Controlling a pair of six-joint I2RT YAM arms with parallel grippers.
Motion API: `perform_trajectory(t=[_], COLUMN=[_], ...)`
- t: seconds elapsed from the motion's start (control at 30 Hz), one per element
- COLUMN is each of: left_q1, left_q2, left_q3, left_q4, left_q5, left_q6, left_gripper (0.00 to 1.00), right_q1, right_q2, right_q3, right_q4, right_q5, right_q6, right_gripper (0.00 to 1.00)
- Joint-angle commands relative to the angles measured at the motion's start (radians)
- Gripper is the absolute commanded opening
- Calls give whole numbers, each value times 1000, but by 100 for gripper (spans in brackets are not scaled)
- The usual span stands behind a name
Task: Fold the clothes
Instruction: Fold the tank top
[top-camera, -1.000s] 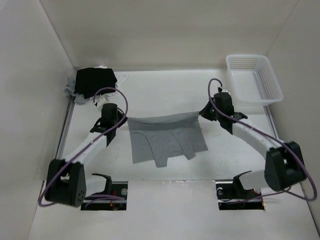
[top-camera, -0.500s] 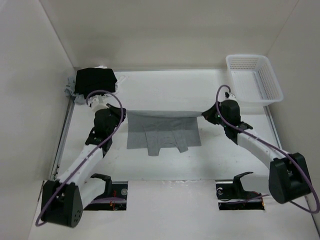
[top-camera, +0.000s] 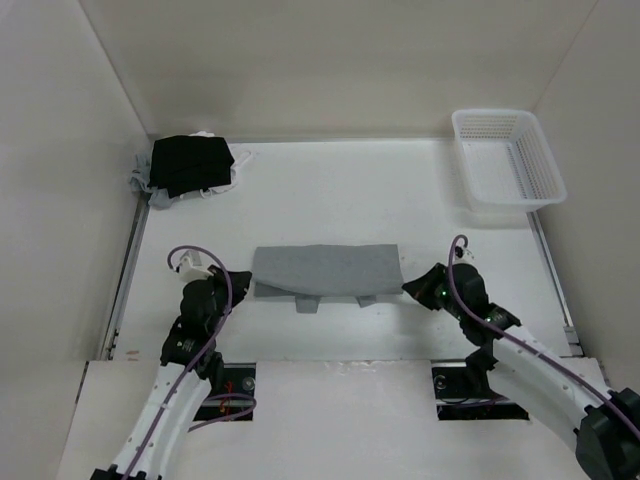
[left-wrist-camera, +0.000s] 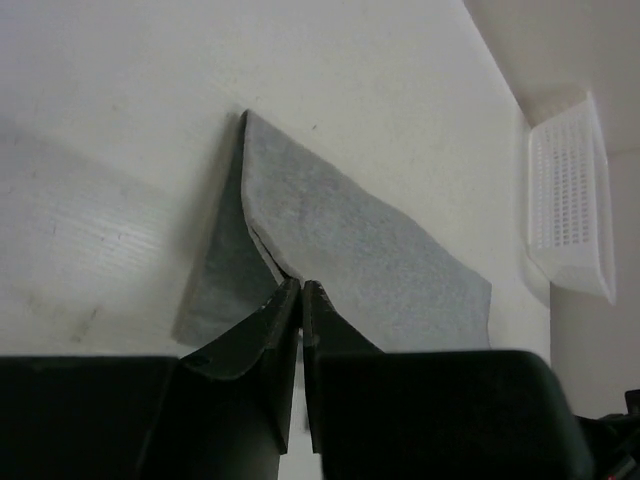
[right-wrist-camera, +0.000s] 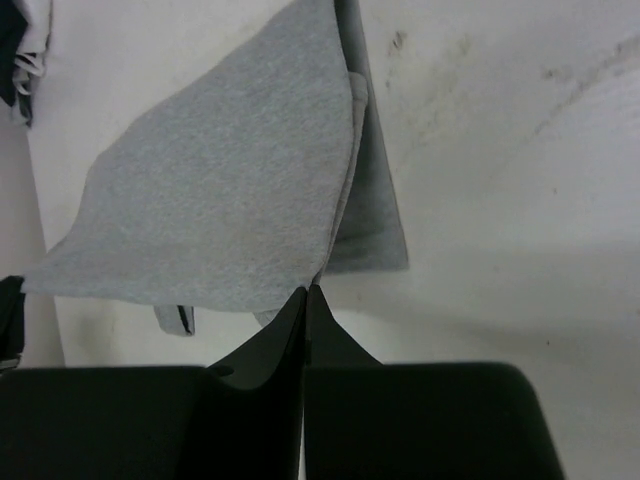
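Note:
The clothes (top-camera: 325, 265), a heather-grey knit garment, lie doubled over in a flat band across the middle of the table, with two strap ends poking out at the near edge. My left gripper (top-camera: 248, 290) is shut on the near left corner of the top layer, and the left wrist view shows my left gripper (left-wrist-camera: 301, 287) pinching that corner of the clothes (left-wrist-camera: 370, 250). My right gripper (top-camera: 406, 288) is shut on the near right corner. In the right wrist view my right gripper (right-wrist-camera: 306, 291) nips the tip of the clothes (right-wrist-camera: 220, 210), with the lower layer showing beneath.
A black garment pile (top-camera: 190, 165) with pale edges sits at the far left corner. A white mesh basket (top-camera: 508, 160) stands at the far right and also shows as the basket (left-wrist-camera: 570, 200) in the left wrist view. White walls enclose the table.
Both grippers have drawn back toward the near edge, carrying the garment's held edge over the rest. The garment went from hanging spread out to lying folded in a shorter band.

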Motion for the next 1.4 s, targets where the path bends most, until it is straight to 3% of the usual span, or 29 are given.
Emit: perform_trajectory(t=[0.0, 0.1, 0.2, 0.3, 0.4, 0.6, 0.7, 0.87, 1.0, 1.13, 1.3, 1.37], left_q1=[-14, -3, 12, 6, -61, -339, -405, -410, -399, -397, -396, -397], left_q2=[-79, -84, -93, -46, 138, 550, 687, 691, 619, 582, 600, 606], left_q3=[-25, -1, 22, 35, 52, 125, 162, 173, 171, 170, 168, 171], left_q4=[-123, -192, -217, -133, 42, 380, 463, 513, 503, 480, 481, 486], left_q5=[7, -41, -96, -105, -94, -217, -248, -237, -240, -242, -234, -228], left_q6=[-65, -73, -64, -50, -70, -81, -79, -73, -48, -36, -39, -39], left_gripper=[6, 14, 27, 28, 28, 28, 28, 28, 28, 28, 28, 28], right_q1=[25, 33, 26, 23, -19, -59, -58, -55, -55, -49, -49, -43], right_q2=[-9, 2, 6, 92, 228, 413, 486, 591, 609, 441, 93, 25], right_q3=[-11, 3, 15, 49, 80, 100, 107, 110, 90, 60, 87, 139], right_q4=[-69, -103, -90, 1, 87, 229, 285, 360, 421, 366, 52, -51], right_q5=[62, 117, 161, 151, 119, 14, -33, -86, -61, 51, 169, 192], right_q6=[104, 103, 84, 3, -52, -30, 1, 50, 92, 87, 12, -35], right_gripper=[0, 10, 36, 55, 59, 57, 51, 33, 10, 1, 0, 0])
